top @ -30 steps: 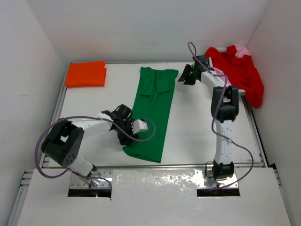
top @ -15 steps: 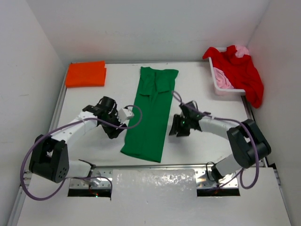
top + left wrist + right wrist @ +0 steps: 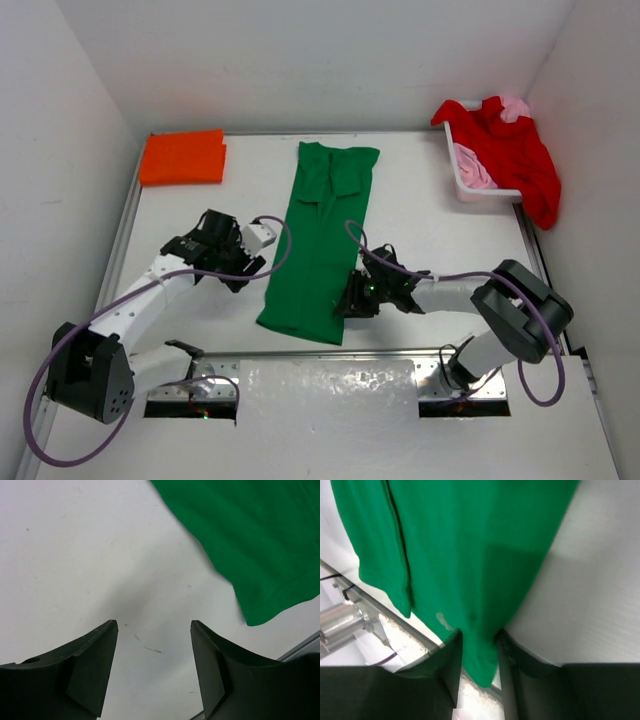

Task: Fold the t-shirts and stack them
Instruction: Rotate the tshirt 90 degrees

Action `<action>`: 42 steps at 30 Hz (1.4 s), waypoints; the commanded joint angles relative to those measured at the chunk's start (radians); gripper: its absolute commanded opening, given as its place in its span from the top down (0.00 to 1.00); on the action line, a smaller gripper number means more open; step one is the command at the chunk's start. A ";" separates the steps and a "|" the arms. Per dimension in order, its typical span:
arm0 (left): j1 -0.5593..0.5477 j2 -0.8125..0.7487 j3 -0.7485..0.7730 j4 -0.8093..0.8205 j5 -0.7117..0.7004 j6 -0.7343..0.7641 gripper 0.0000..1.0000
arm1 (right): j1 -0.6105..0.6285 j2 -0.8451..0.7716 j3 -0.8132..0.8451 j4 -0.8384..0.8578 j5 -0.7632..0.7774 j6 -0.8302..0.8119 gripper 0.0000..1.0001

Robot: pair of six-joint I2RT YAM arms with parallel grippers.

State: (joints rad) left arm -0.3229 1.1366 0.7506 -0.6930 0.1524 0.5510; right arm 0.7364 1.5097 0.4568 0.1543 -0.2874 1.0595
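The right claw (image 3: 479,641) pinches the green t-shirt (image 3: 330,220) at its lower-right hem, so the released left claw (image 3: 154,627) should grip the lower-left corner level with it before folding.

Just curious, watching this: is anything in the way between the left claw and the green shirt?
Nothing visible. The left gripper hangs open over the bare table, and the green t-shirt lies right beside it with only tabletop between. The right gripper has that shirt's near edge between its fingers.
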 commanded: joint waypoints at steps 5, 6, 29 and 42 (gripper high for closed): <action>0.008 -0.055 -0.016 0.039 -0.025 -0.026 0.41 | -0.014 0.057 -0.062 0.099 0.036 0.063 0.99; 0.008 -0.058 -0.017 0.041 -0.022 -0.023 0.41 | -0.034 0.046 -0.070 0.102 0.034 0.062 1.00; -0.461 0.179 0.271 -0.054 -0.128 0.065 0.45 | -0.523 -0.206 -0.187 -0.361 -0.130 -0.518 1.00; -0.674 -0.046 0.009 0.056 0.044 0.724 0.37 | -0.529 -0.296 -0.017 -0.587 -0.168 -0.673 0.54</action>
State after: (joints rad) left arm -0.9230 1.0981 0.8715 -0.7136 0.0681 1.0531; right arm 0.2111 1.2434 0.4049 -0.3607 -0.4709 0.4301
